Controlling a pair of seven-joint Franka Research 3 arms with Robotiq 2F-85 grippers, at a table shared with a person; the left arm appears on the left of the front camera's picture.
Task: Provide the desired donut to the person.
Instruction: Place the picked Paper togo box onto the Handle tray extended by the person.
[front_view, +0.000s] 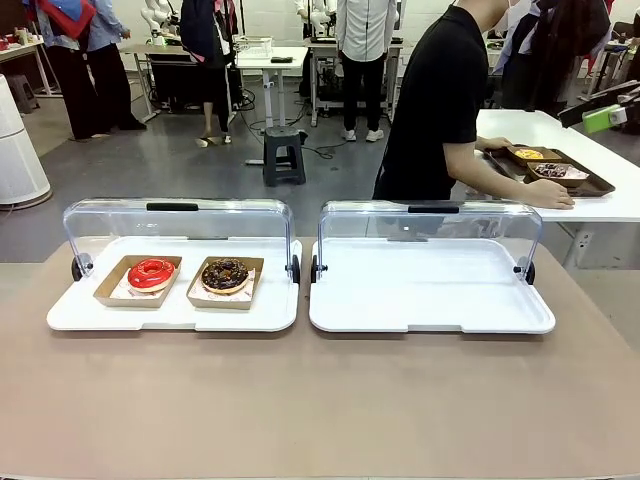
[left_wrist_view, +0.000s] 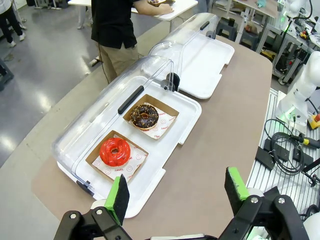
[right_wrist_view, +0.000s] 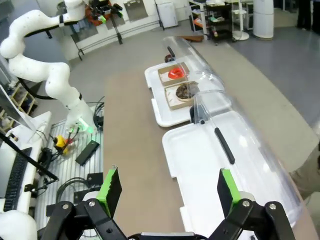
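While the person faces away, either wide-open gripper could pick the wrong donut, red or chocolate.

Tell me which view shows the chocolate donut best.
The left wrist view: the chocolate donut sits large and unobstructed in its cardboard tray, sprinkles visible. The front view shows it smaller, from a low angle. The right wrist view shows it far off, partly behind the clear lid.

Grey polished concrete floor, glare patches. Small dark plastic step stool mid-floor. White height-adjustable workbench behind it. White side table at right. Bystanders near rear benches.
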